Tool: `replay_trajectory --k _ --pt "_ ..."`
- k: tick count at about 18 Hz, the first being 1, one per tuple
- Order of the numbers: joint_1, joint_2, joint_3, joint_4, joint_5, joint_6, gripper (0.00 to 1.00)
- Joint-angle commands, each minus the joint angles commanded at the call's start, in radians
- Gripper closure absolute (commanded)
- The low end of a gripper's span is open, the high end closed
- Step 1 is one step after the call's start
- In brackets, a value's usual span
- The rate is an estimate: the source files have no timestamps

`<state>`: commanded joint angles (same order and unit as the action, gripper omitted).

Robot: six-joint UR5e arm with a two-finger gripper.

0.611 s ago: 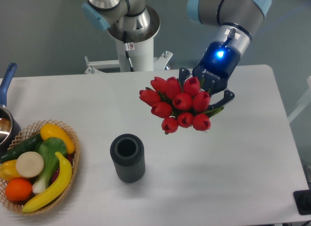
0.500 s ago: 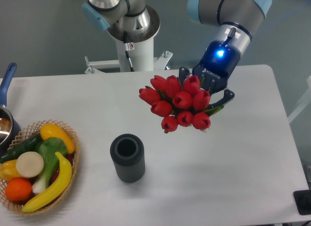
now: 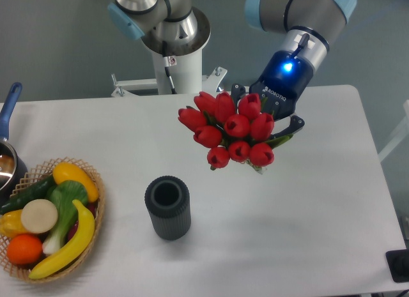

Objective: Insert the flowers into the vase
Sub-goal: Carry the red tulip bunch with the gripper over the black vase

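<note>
At the far left, a dark pot with a blue handle (image 3: 9, 128) juts over the edge of the white tabletop (image 3: 307, 246), and just in front of it sits a woven wicker basket (image 3: 96, 215) heaped with colourful fruit and vegetables. Neither belongs to the task, though both take up the left margin.

Near the middle stands the small dark grey ribbed cylindrical vase (image 3: 167, 207), upright, its round mouth open and empty. Bare tabletop lies all round it, and the basket is well apart from it to the left.

Up and to the right, the tight bunch of red tulip buds with green leaves (image 3: 228, 129) hangs in the air, clear of the tabletop, carried by the black two-finger hand (image 3: 268, 121) of the arm. The hand is closed around the bunch behind the buds; the stems themselves are mostly hidden by the blooms.

So the pick-up looks finished and the insertion is not yet begun: the flowers are near the vase but not above its mouth. What remains, by the look of it, is to carry the bunch down and left, bring the stems over the opening, lower them in and let go.

The path between flowers and vase holds no obstacle. The robot's white pedestal (image 3: 176, 60) stands behind the tabletop's far edge, out of the way.
</note>
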<state>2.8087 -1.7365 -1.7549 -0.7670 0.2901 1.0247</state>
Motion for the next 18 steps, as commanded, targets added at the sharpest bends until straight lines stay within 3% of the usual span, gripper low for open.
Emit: replay_trajectory --k 5,18 --pt "-0.044 0.003 0.000 0.000 -0.121 -0.028 0.61" --pt "-0.161 -0.018 -0.009 0.000 -0.210 -0.025 0.61"
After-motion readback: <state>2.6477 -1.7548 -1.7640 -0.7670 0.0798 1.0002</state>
